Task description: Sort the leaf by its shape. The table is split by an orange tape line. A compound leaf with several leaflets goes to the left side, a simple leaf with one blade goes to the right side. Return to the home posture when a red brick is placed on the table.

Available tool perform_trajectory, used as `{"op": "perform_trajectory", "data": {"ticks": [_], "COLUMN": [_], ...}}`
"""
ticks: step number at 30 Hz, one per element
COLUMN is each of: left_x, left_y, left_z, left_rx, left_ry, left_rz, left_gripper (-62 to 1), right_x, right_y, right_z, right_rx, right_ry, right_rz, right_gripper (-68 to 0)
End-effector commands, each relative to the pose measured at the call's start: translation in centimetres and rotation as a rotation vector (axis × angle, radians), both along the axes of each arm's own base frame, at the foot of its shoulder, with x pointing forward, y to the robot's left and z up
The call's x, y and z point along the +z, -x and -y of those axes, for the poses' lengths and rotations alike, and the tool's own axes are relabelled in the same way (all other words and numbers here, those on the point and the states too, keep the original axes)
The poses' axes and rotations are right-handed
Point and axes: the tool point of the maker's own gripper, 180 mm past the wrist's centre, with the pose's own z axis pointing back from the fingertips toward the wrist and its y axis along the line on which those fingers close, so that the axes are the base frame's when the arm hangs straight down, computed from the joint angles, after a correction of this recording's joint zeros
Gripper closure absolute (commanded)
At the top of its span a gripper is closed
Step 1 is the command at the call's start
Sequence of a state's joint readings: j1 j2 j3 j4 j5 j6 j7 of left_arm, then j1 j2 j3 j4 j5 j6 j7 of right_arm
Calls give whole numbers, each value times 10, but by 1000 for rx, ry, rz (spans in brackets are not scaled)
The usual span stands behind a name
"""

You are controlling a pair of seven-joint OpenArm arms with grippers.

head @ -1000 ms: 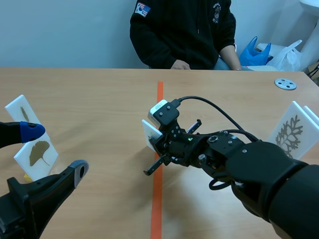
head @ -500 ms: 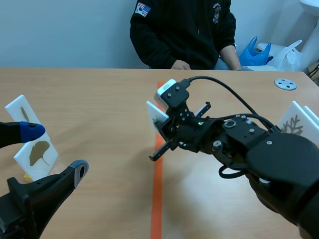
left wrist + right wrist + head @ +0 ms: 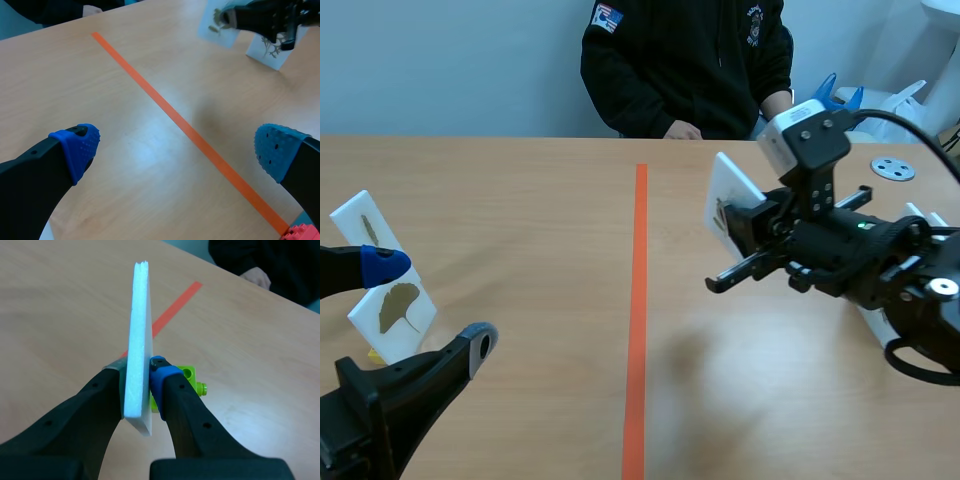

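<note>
Right gripper (image 3: 136,371) clamped on a white leaf card (image 3: 731,190), held above the table on the right of the orange tape line (image 3: 639,300).

Both fingers press the card's flat faces near its lower end. A small brownish leaf (image 3: 722,214) shows on the face turned toward the line, too small to tell its shape. A lime-green brick (image 3: 189,376) sits just behind the card, against the blue-padded finger. Behind this arm stands another white card with a branched leaf (image 3: 905,265). Across the line, the left gripper (image 3: 175,150) hangs low with its fingers wide apart, nothing between them. Near it stand a card with a fan-shaped leaf (image 3: 392,310) and a card with a slim leaf (image 3: 365,228). A person (image 3: 685,60) in a black top sits at the table's (image 3: 520,200) far edge.
</note>
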State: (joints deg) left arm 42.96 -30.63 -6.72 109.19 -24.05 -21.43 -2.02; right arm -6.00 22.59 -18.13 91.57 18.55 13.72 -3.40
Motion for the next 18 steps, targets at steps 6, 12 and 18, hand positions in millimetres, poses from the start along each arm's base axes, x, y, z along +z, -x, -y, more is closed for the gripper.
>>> {"op": "perform_trajectory", "data": {"ticks": [6,12,18], "left_x": [11,11,11], "left_y": [-3,-3,-3], "left_z": [3,3,3], "left_rx": [-1,-1,-1], "left_ry": [21,21,21], "left_rz": [34,34,34], "left_gripper": [-623,-623,-623], "right_x": [16,24,29], "right_y": [18,40,57], "right_z": [30,55,78], "right_rx": [-76,-147,-209], "right_ry": [-24,-61,-51], "right_rz": [-12,-48,-75], "right_gripper": [-33,-33,-33]}}
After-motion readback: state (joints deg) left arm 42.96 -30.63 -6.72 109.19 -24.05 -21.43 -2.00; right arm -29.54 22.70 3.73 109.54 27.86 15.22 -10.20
